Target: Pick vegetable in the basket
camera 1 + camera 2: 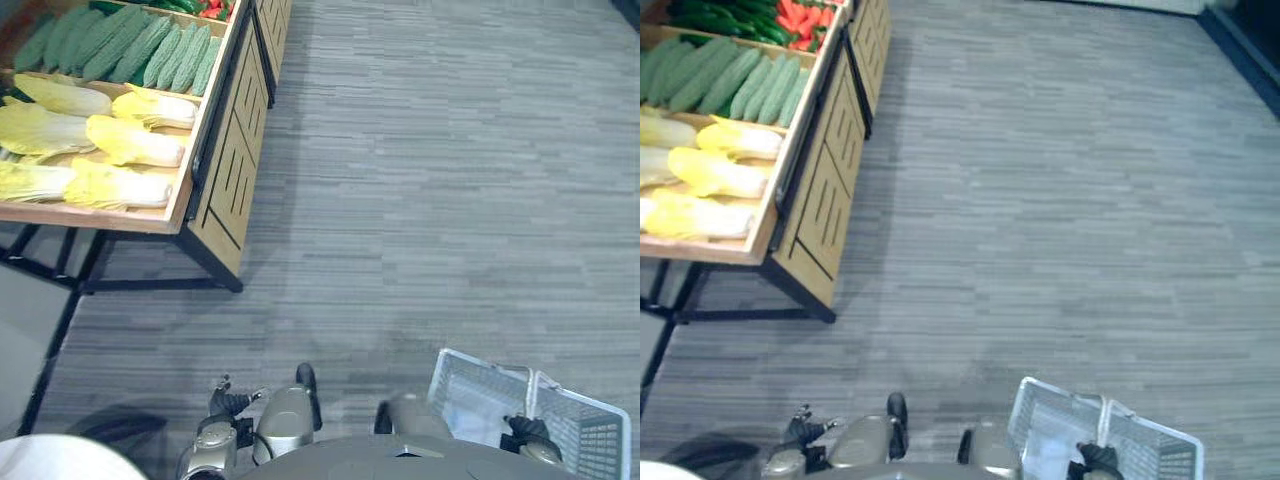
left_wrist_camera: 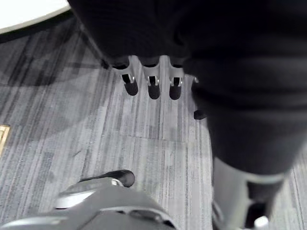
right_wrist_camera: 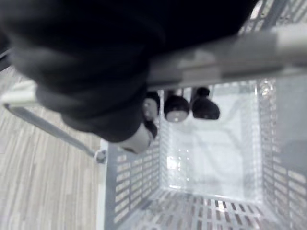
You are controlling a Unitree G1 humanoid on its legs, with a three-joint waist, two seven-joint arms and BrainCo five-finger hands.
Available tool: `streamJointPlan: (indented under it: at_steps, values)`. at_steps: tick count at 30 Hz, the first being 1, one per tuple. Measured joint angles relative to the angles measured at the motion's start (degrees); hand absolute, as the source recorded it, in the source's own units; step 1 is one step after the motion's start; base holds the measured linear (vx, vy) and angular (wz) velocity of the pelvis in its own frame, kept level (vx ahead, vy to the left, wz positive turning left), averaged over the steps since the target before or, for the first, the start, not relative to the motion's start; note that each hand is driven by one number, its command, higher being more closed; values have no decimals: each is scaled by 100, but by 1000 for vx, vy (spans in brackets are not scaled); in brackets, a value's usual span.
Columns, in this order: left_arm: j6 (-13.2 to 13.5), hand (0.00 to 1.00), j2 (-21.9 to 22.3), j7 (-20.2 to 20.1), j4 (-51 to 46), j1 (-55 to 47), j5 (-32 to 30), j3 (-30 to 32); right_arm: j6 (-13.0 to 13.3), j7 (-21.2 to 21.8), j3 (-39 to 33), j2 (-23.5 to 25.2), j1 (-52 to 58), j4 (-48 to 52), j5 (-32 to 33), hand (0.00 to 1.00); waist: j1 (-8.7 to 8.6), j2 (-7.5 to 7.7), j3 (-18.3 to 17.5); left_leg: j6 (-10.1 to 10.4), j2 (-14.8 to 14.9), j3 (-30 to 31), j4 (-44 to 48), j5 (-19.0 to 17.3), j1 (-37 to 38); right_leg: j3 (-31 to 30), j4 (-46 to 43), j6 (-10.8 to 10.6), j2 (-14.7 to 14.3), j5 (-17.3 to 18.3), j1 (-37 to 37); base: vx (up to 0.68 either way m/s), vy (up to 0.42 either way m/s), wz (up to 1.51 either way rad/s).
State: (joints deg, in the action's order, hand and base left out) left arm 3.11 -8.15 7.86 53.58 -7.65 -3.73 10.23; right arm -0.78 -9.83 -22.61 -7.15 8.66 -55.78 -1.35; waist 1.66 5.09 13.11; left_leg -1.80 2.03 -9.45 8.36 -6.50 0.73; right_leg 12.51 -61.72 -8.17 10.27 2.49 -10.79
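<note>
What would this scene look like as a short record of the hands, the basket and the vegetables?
Right hand: curled round the basket handle
Left hand: fingers straight, holding nothing, above the floor
Basket: white mesh, nothing visible inside
Wooden stand: ahead to the left, apart from the basket
On the stand: napa cabbages, bumpy green gourds, red peppers

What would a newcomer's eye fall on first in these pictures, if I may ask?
Most likely the wooden stand at the upper left, with pale yellow cabbages at the front and green gourds behind them. Next comes the white basket at the lower right, empty and hanging by its handle from the curled right hand, while the left hand hangs open above the grey floor.
</note>
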Motion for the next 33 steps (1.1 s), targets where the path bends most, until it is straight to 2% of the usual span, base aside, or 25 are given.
streamJointPlan:
  at_steps: [1,2,4,6,7,8,9,10,11,13,14,16,17,20,21,22,23,24,25,27,28,29,30,31,33]
  values:
    - [2,0,-20,0,-21,84,0,-9,0,7,-2,10,-82,18,0,100,-85,-52,9,43,101,328,-29,-189,208,107,-90,73,-26,515,-323,548,-55,94]
    - [2,0,-39,0,-34,123,0,-11,0,8,1,10,-108,21,-2,100,-126,-78,32,66,154,416,-47,-232,286,176,40,98,-28,679,-422,649,-121,114]
    - [6,0,16,2,-72,214,-2,-3,6,-1,-16,-17,-150,23,2,100,-211,-200,105,106,341,718,-242,-258,663,478,1642,217,-15,1016,-634,546,-173,93]
    - [8,0,25,4,-68,278,-7,8,30,0,-17,-23,-220,25,2,100,-241,-263,143,165,457,773,-254,-294,771,385,3226,212,-17,854,-690,549,-269,76]
    - [13,0,33,4,-46,332,-37,35,43,4,-24,-40,-229,26,2,100,-240,-304,167,315,558,860,-330,-385,903,115,4503,186,0,365,-677,571,-326,89]
    - [31,0,12,5,-25,310,-73,137,54,9,-41,-31,-203,22,1,100,-231,-244,143,554,601,872,-426,-538,1105,-319,5467,81,64,-108,-618,599,-391,80]
    - [36,0,-19,5,-3,280,-152,193,54,15,-64,-25,-189,18,1,100,-222,-179,128,701,624,886,-466,-655,1226,-479,5626,40,156,-237,-613,503,-349,60]
    - [41,0,74,0,177,300,-256,331,51,25,-174,-80,-284,-19,-1,100,-222,-417,219,868,906,926,-380,-870,1476,-423,4911,184,-27,-685,-689,724,-525,33]
    - [47,0,207,-1,302,248,-258,349,41,21,-203,-165,-394,-43,-2,100,-202,-598,162,859,1073,983,99,-822,1310,-371,4245,486,-137,-128,-892,479,-347,19]
    - [57,0,360,-1,408,136,-257,418,45,69,-178,-240,-458,-32,-3,100,-198,-750,150,943,1210,1033,986,-581,965,-253,3976,639,-229,235,-806,564,-421,20]
    - [51,0,472,-2,448,61,-256,445,44,73,-124,-278,-451,-26,-5,100,-223,-808,169,1145,1370,1075,2179,-48,418,-37,3998,674,-255,525,-461,665,-471,51]
    - [105,0,544,-5,346,-36,-211,445,2,75,34,-363,-392,-24,-4,100,-167,-856,203,1278,1562,913,3875,80,-262,183,4393,763,-366,659,269,552,-302,55]
    - [109,0,515,-2,274,-84,-210,447,-4,76,208,-434,-387,-24,-5,100,-75,-857,230,1124,1706,442,4586,-143,-587,314,4768,853,-443,716,785,461,-188,33]
    - [125,0,516,-1,113,-106,-186,461,-5,79,357,-510,-481,-21,-7,100,1,-789,258,910,1630,-569,4310,-531,-1138,643,5379,870,-414,752,1500,391,-113,48]
    - [130,0,527,-1,21,-106,-186,450,-2,77,357,-551,-507,-20,-7,100,46,-787,256,822,1490,-1264,3564,-617,-1294,905,5558,870,-397,758,1725,463,-27,81]
    - [123,0,534,-2,-24,-106,-186,437,-2,77,349,-583,-510,-21,-6,100,59,-796,232,702,1290,-2131,2483,-431,-1267,1227,5668,785,-393,827,1946,385,-11,96]
    - [120,0,545,-4,-32,-103,-187,431,-2,75,338,-628,-505,-22,-5,100,59,-828,210,528,1209,-2677,1973,-152,-1239,1400,5678,711,-415,904,2049,545,5,133]
    - [104,0,511,-7,-36,-92,-186,429,-14,68,305,-544,-474,-40,-5,100,64,-703,94,-295,1075,-3594,1518,-327,-1029,1703,5541,571,-337,1129,2155,523,8,143]
    - [101,0,511,-32,-50,-68,-190,475,-14,69,301,-489,-507,-46,-10,100,85,-531,11,-540,832,-3665,1301,-456,-1030,1943,5156,429,-194,1307,2109,646,5,158]
    - [36,0,489,-35,-10,-103,-187,532,-23,56,236,-512,-614,-86,-57,100,106,-457,23,-563,546,-3254,1071,-489,-798,2188,3913,278,173,1237,2039,601,40,154]
    - [0,0,513,-35,-6,-182,-187,439,-21,54,94,-531,-584,-77,-133,100,78,-468,5,-478,374,-2828,792,-506,-491,2127,2421,-41,545,731,1710,598,42,160]
    - [-7,0,478,-36,-7,-198,-190,368,-19,55,59,-532,-571,-70,-137,100,57,-474,-1,-434,340,-2594,684,-497,-369,1920,1722,-191,682,408,1477,554,-66,180]
    - [-25,0,408,-33,-9,-198,-190,249,-14,57,57,-522,-606,-48,-128,100,53,-474,0,-349,341,-2175,483,-462,-174,1421,797,-205,649,581,979,520,-187,178]
    - [-43,0,394,-27,-5,-205,-190,203,7,54,60,-501,-626,57,-115,100,21,-515,-4,-171,380,-1761,239,-351,62,1120,464,-123,561,870,545,498,-243,176]
    - [-44,0,394,-18,-13,-207,-191,197,61,53,68,-496,-626,173,-113,100,-102,-635,32,45,544,-1158,-5,-217,293,814,885,-43,430,1185,83,440,-361,182]
